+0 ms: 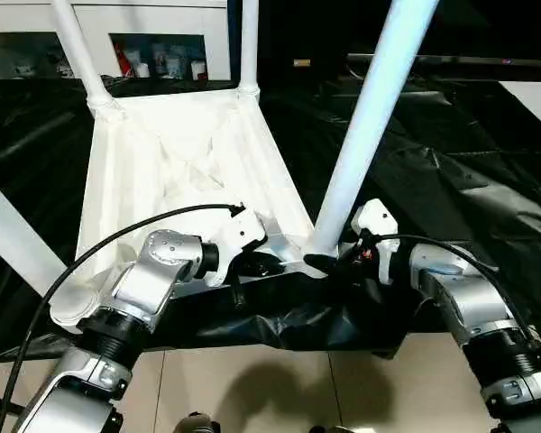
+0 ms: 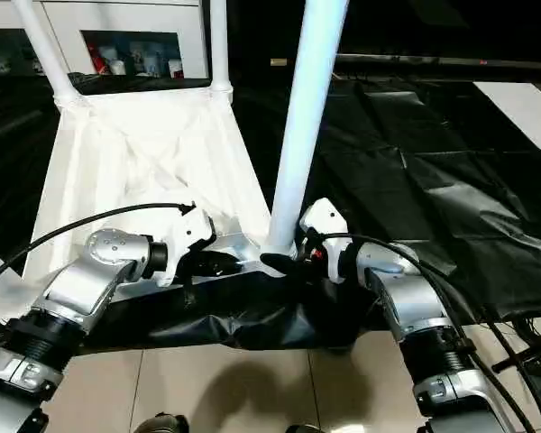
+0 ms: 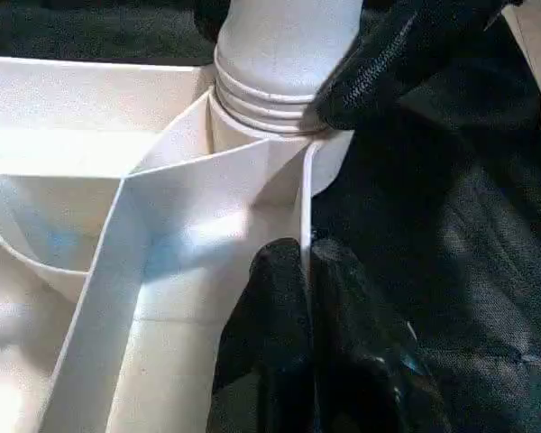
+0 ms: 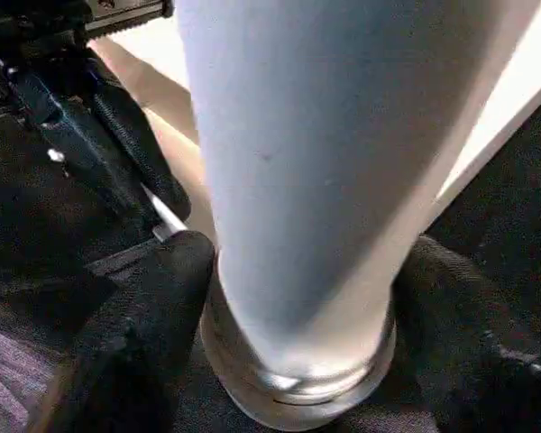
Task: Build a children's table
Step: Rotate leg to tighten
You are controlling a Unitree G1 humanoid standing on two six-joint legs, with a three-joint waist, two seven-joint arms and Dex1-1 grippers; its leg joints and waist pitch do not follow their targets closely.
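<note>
Right gripper (image 4: 293, 298) straddled the near-corner leg (image 1: 365, 135), seemingly gripping; left gripper (image 3: 298, 334) pinched the tabletop (image 1: 162, 162) rim.

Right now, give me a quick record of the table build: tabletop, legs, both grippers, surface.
tabletop: white, upside down, ribbed underside up
legs fitted: two in the far corner sockets, one in the near right socket, one at the near left corner
left gripper: shut on the tabletop's near rim
right gripper: fingers either side of the near right leg's base
surface: black sheet
</note>
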